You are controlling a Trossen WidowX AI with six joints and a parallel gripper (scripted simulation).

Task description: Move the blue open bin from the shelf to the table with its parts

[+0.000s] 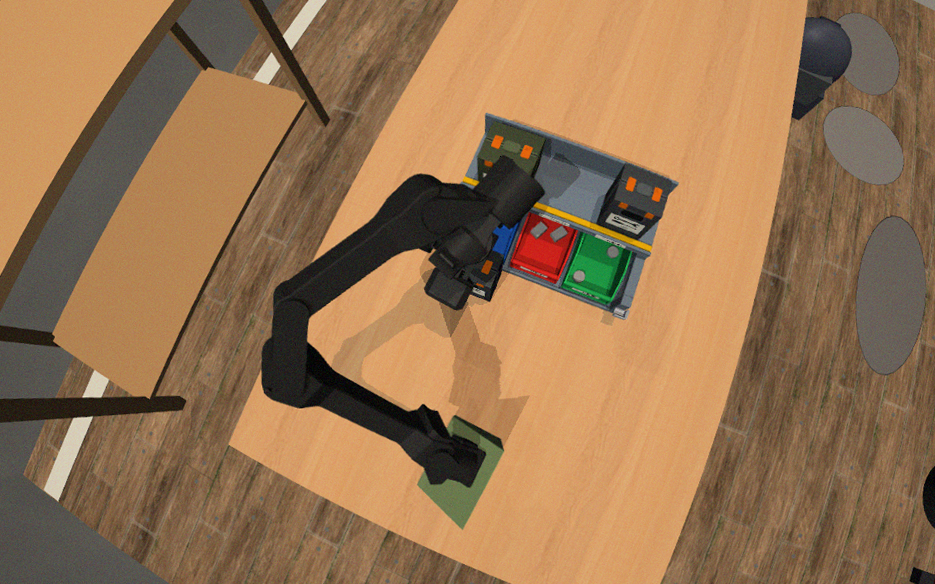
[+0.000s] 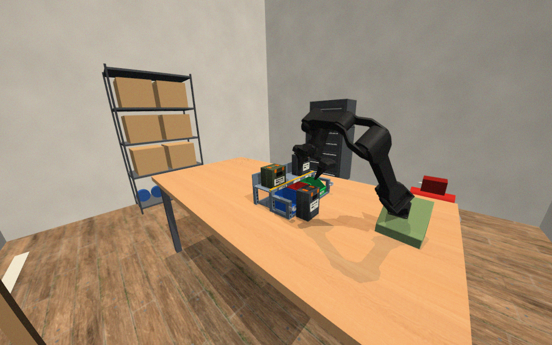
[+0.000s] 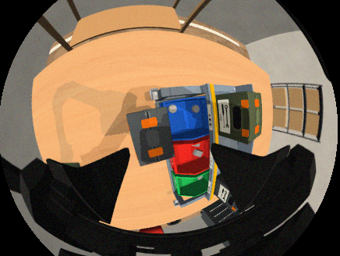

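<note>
The blue open bin [image 1: 505, 237] [image 3: 189, 125] sits upright in the lower front bay of the grey shelf unit [image 1: 581, 186] [image 3: 179, 92], at the end beside the red bin. Two round grey parts show inside it in the wrist view. In the top view the arm hides most of it. A dark case with orange latches [image 2: 308, 203] [image 3: 141, 134] stands on the table in front of the bin and overlaps its front edge in the wrist view. My gripper [image 3: 171, 151] is open and empty, above the shelf unit, with its fingers wide apart.
The red bin [image 1: 538, 253] [image 3: 190, 157] and green bin [image 1: 597, 269] [image 3: 192, 184] share the lower bay. An olive case [image 1: 512, 150] [image 2: 272, 175] [image 3: 242, 117] and another dark case [image 1: 637, 201] stand on the upper deck, behind the yellow rail [image 1: 592, 226]. My arm's green base [image 2: 419, 219] is on the table.
</note>
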